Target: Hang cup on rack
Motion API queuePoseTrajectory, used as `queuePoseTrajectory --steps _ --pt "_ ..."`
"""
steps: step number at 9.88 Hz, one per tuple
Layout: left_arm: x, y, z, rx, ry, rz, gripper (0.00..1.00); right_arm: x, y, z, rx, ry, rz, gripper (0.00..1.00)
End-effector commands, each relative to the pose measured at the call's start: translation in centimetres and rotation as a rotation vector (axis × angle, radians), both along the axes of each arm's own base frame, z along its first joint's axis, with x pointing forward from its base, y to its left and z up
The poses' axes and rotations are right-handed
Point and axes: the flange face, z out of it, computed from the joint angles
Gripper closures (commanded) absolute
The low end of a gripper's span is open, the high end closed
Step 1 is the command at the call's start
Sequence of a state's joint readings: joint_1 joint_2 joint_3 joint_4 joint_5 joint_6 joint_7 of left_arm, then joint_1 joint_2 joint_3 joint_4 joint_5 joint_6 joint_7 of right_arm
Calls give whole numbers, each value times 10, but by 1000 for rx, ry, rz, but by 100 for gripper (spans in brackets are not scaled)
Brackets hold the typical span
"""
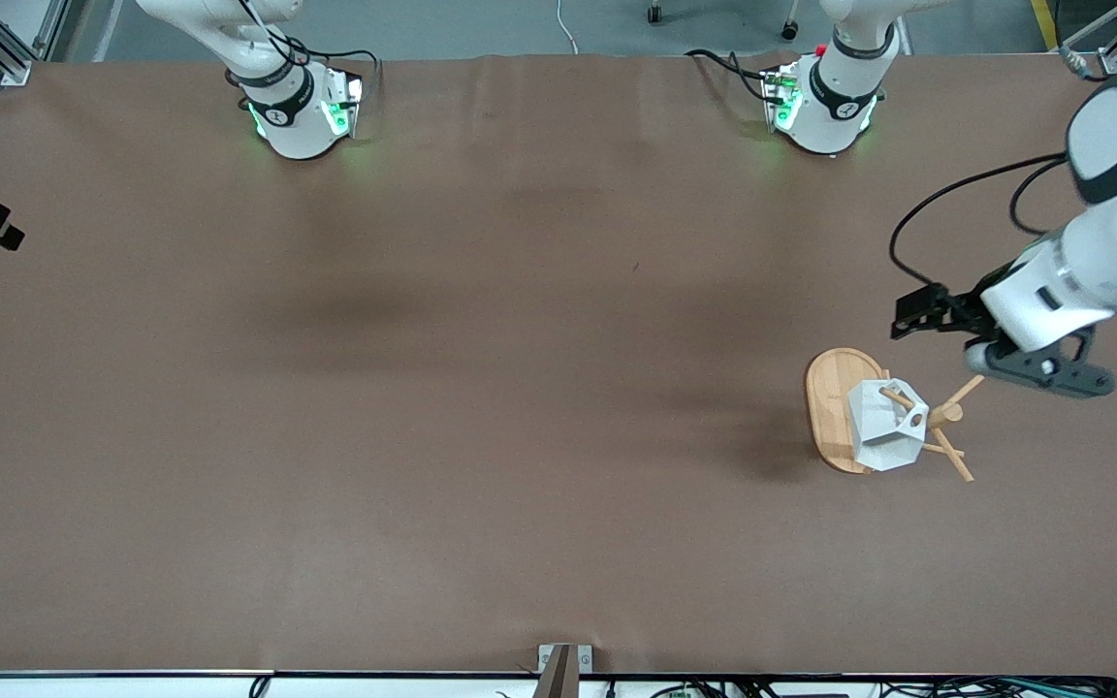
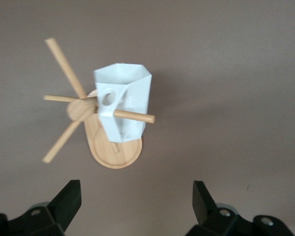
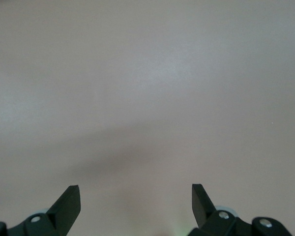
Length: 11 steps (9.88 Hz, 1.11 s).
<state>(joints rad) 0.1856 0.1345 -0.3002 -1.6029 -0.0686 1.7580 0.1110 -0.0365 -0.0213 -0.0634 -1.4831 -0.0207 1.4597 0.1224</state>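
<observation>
Brown worktop (image 1: 481,388) carries the rack (image 1: 835,407), the cup (image 1: 883,427) hanging on a peg; left end effector (image 2: 135,201) hovers spread above it, right end effector (image 3: 135,201) spread over bare worktop.

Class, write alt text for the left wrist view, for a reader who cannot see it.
A white faceted cup hangs on a peg of a bamboo rack, the peg passing behind its side tab. The rack stands on a brown table, and the left hand is above it, open and empty.
</observation>
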Motion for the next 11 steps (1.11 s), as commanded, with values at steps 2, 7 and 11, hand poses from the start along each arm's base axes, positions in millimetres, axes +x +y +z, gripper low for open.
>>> queuePoseTrajectory --steps 2,7,11 --pt "-16 14 29 21 -23 23 0 -3 -3 2 15 3 7 0" --pt "-70 35 83 63 -17 14 0 -3 -5 1 15 4 3 0" --pt "-98 29 89 105 -37 35 0 -3 -5 1 15 4 4 0"
